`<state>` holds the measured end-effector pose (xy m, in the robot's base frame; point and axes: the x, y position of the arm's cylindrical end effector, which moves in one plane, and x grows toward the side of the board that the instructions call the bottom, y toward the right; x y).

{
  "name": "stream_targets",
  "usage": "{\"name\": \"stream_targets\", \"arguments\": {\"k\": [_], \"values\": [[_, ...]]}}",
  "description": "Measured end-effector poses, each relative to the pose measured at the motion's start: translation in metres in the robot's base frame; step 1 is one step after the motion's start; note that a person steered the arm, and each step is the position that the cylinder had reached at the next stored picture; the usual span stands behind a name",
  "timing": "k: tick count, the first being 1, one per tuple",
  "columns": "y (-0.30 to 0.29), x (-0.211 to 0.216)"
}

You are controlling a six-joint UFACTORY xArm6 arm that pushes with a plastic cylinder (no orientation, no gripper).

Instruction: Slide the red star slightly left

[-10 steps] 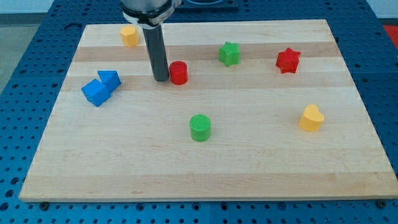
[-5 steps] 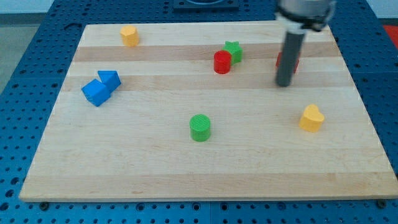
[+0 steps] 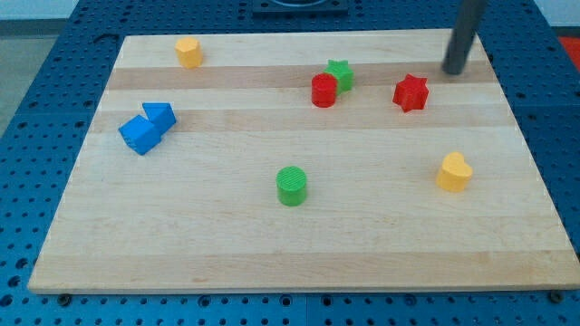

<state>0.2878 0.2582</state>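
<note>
The red star (image 3: 410,93) lies on the wooden board (image 3: 299,226) in the upper right part of the view. My tip (image 3: 452,72) is above and to the right of the star, a short gap away, not touching it. A red cylinder (image 3: 323,91) sits to the star's left, touching a green star (image 3: 341,74).
A yellow cylinder (image 3: 188,52) is at the top left. Two blue blocks (image 3: 146,128) sit together at the left. A green cylinder (image 3: 292,186) is near the middle bottom. A yellow heart-like block (image 3: 454,172) is at the right. The board's right edge is near my tip.
The red cylinder was pushed right against the green star. My tip swept right past the red star, which moved slightly left and down, and now sits up and right of it.
</note>
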Motion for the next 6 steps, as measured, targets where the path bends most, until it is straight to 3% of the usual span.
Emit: {"name": "stream_targets", "arguments": {"k": [1, 2, 4, 6], "values": [[0.049, 0.014], [0.045, 0.043], [-0.011, 0.075], [-0.054, 0.076]]}}
